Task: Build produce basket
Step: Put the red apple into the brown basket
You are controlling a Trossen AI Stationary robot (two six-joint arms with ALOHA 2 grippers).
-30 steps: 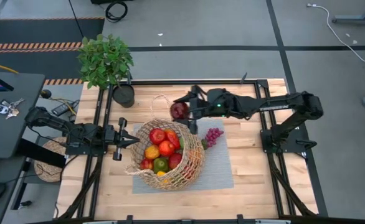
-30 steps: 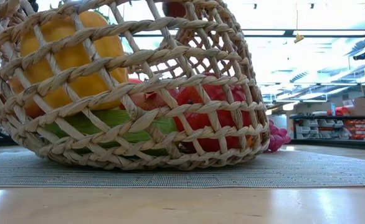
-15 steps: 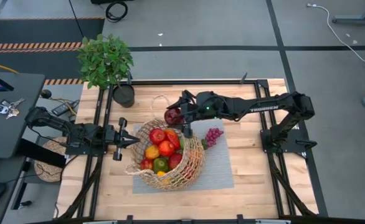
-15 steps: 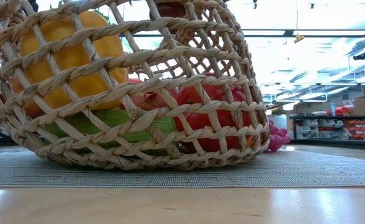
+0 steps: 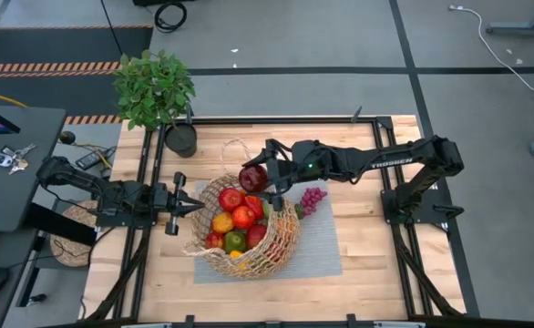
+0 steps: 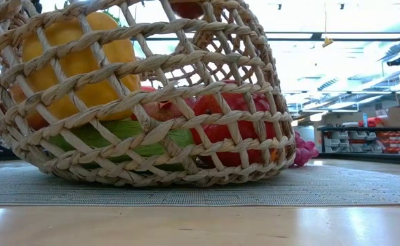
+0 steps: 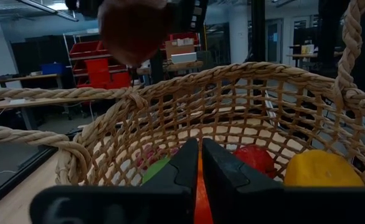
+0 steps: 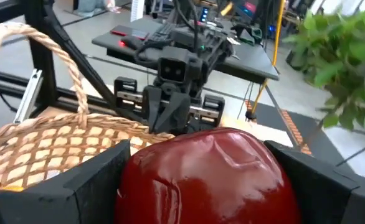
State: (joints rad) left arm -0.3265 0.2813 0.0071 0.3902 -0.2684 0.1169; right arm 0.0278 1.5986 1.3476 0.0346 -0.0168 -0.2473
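The tan wicker basket (image 5: 249, 239) lies tilted on a grey mat (image 5: 320, 248), with several red, orange, yellow and green pieces of produce (image 5: 235, 221) in it. My right gripper (image 5: 265, 179) reaches in from the right, shut on a dark red apple (image 5: 252, 177) above the basket's far rim. Purple grapes (image 5: 313, 199) lie on the mat just right of the basket. My left gripper (image 5: 194, 208) is shut and points level at the basket's left rim (image 7: 101, 127). My right gripper pinches the apple between its two fingers, one on each of the apple's opposite sides (image 8: 132, 180). The fingers (image 8: 98, 177) come about level from the table's right. The apple hangs clear above the basket's far rim. My left gripper: I cannot tell whether its shut tips touch the rim.
A leafy potted plant (image 5: 155, 87) stands at the table's far left corner, close behind the basket. Black frame rails (image 5: 147, 164) run along the table's edges. A flat woven disc (image 5: 71, 235) lies off the table, beyond its left edge.
My right gripper has carried the apple toward the table's near edge and slightly left, from beyond the basket's far rim to above it. The apple stays held and lifted. The basket and my left gripper have kept still.
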